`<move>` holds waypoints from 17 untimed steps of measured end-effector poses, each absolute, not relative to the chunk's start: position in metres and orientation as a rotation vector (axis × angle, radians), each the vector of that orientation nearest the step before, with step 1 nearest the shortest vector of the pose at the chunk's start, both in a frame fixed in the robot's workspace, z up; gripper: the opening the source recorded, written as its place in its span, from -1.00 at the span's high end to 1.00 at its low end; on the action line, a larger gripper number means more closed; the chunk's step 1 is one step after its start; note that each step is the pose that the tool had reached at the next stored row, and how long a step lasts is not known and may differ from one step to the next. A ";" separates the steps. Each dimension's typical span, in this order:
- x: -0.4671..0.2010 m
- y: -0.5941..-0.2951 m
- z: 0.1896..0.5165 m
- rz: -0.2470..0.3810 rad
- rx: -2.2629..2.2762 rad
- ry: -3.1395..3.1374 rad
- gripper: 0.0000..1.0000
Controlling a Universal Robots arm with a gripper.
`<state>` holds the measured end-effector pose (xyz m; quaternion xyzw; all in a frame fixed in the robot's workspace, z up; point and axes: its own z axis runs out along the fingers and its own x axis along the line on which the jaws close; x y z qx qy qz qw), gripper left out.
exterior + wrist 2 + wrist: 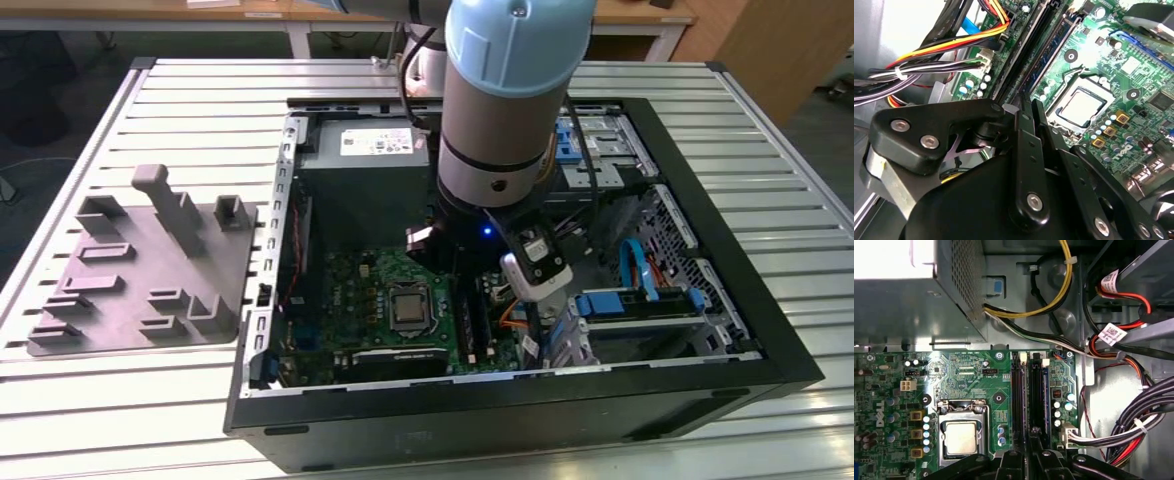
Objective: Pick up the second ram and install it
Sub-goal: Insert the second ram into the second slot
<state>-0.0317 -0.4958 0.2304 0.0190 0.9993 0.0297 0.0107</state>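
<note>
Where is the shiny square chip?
The shiny square chip sits on the green motherboard, on the exterior view's left of the black slot rails.

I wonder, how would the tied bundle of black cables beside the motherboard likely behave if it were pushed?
The cable bundle would probably flex and spring back: it hangs in loose curves. The white tie should keep its strands moving together. Its end at the white connector likely stays anchored.
</note>
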 end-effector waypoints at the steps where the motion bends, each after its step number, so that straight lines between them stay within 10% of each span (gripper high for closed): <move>1: -0.032 -0.496 0.230 0.093 0.059 3.118 0.62; 17: -0.032 -0.497 0.243 0.090 0.059 3.118 0.62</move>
